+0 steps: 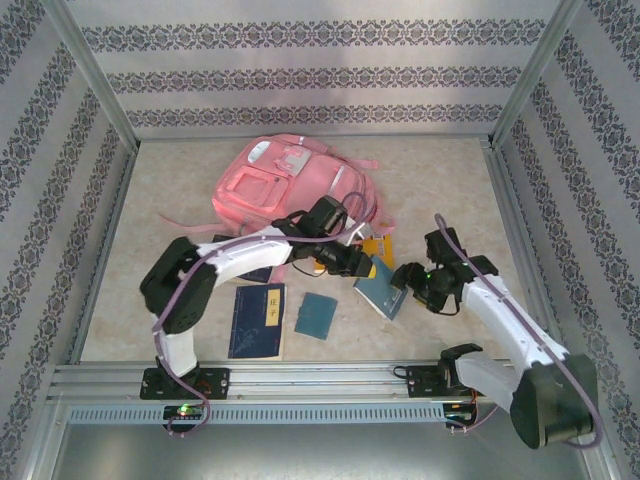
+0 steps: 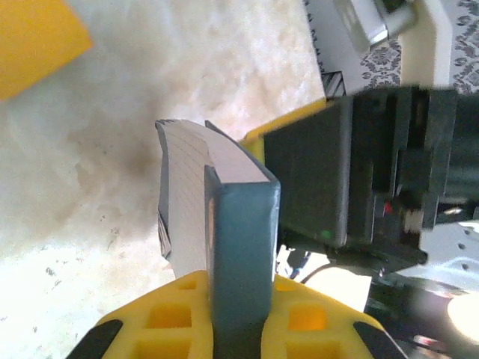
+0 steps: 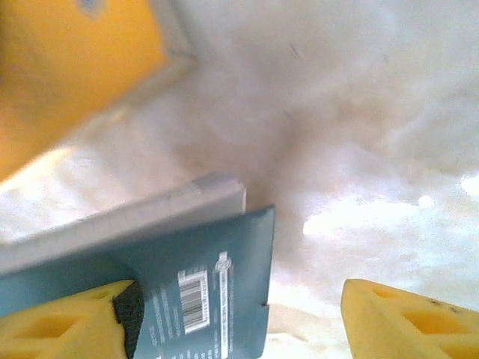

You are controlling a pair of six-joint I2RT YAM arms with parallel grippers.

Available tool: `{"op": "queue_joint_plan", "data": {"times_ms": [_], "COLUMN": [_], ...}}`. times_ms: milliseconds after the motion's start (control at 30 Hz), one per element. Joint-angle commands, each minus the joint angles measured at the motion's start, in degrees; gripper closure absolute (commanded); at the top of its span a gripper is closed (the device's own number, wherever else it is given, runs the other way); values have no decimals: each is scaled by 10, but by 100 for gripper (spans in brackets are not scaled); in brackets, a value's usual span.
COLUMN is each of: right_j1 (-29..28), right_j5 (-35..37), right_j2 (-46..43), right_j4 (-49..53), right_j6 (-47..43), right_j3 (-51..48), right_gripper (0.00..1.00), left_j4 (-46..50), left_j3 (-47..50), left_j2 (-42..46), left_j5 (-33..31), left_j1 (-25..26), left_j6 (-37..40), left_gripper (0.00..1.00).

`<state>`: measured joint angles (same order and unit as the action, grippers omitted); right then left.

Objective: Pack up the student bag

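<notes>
The left fingers [image 2: 168,318] pinch the teal notebook [image 2: 239,224] by one edge, while the right fingers [image 3: 404,321] stand spread with one of them just beside its cover. The book therefore hangs on a single shallow grip and may swing, fan open or slip onto the bench [image 1: 440,200]. The student bag [image 1: 285,185] lies flat at the far middle, behind the left arm, and I cannot tell whether any pocket gapes, so the book could snag on fabric.
</notes>
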<state>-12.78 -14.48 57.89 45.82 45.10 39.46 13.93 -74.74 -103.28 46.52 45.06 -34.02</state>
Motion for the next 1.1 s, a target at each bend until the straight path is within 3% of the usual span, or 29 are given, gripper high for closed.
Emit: {"op": "queue_joint_plan", "data": {"times_ms": [0,100,200,367,467,567,800,1067], "right_j1": [-8,-9,-10,-15,-18,-21,-25,-25], "right_j5": [52,47,1,-69,-123,-166,-242,-359], "right_j2": [-39,-46,-34,-7,8,14,25,66], "right_j4": [78,108,110,96,78,59,9,-56], "right_j6": [19,18,18,20,27,18,-41,-52], "right_j3": [71,139,192,265,293,307,263,222], "right_gripper": [28,27,28,29,28,26,16,11], "left_j4": [91,80,60,-12,-69,-87,-114,-89], "left_j3": [-8,24,50,135,183,205,214,257], "left_j2": [101,189,258,347,368,385,414,474], "left_j5": [-109,-230,-323,-505,-622,-671,-737,-744], "left_j1": [7,18,45,171,210,226,260,303], "left_j6": [107,164,271,645,804,916,1039,1050], "left_gripper": [100,100,100,100,100,100,100,100]}}
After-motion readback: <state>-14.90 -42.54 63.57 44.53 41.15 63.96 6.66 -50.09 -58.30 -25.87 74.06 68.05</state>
